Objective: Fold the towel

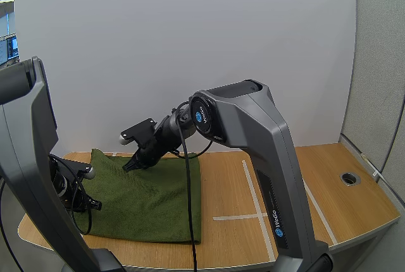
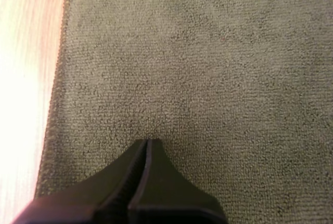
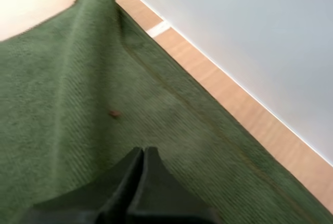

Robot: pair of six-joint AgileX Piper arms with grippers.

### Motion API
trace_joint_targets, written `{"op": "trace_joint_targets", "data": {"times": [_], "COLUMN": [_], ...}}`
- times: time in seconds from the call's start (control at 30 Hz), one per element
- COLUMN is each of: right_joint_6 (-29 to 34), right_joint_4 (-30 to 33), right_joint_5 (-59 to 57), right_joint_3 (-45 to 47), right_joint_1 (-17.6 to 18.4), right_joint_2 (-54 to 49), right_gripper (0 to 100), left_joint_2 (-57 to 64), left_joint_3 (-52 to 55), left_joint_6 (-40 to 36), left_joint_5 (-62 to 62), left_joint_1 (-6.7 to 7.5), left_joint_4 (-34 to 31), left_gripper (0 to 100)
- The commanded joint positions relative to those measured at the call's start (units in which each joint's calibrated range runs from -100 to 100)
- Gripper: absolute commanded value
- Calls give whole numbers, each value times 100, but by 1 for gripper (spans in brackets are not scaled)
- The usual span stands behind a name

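The left end effector (image 2: pixel 147 146) is seen closed into one dark wedge with nothing pinched. Its tips are low over the green towel (image 2: pixel 208 67), and whether they touch it cannot be told. Just to its left, the towel's hemmed edge is bordered by bare counter (image 2: pixel 26 52). The right end effector (image 3: pixel 144 153) is likewise closed on nothing and is held low over the towel's far part. Ahead of it the cloth is ridged toward its far corner. Beyond the far hem a strip of counter is seen, then a white panel (image 3: pixel 260 26). Pale tape lines (image 1: pixel 237 217) are laid on the counter to the right of both.
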State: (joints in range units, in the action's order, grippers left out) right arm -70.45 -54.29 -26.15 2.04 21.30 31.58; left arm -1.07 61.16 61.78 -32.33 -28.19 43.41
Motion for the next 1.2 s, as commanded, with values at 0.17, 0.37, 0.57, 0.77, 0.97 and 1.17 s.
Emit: {"op": "trace_joint_targets", "data": {"times": [0.17, 0.37, 0.57, 0.77, 0.97, 1.17], "right_joint_6": [-32, -32, -293, -302, -302, -522], "right_joint_4": [-90, -158, -158, -158, -115, -115], "right_joint_5": [-207, -27, 756, 1422, 1970, 2255], "right_joint_3": [-461, -506, -531, -721, -916, -1004], "right_joint_1": [128, 128, 128, 128, 107, 75], "right_joint_2": [96, 384, 615, 852, 987, 987], "right_gripper": [0, 0, 0, 0, 0, 0], "left_joint_2": [-201, -201, -201, -201, -201, -201], "left_joint_3": [99, 99, 99, 99, 99, 99], "left_joint_6": [-60, -59, -59, -59, -59, -59], "left_joint_5": [-97, -112, -217, -333, -355, -355], "left_joint_1": [20, 20, 20, 20, 20, 20], "left_joint_4": [-122, -122, -122, -180, -206, -220], "left_gripper": [0, 0, 0, 0, 0, 0]}}
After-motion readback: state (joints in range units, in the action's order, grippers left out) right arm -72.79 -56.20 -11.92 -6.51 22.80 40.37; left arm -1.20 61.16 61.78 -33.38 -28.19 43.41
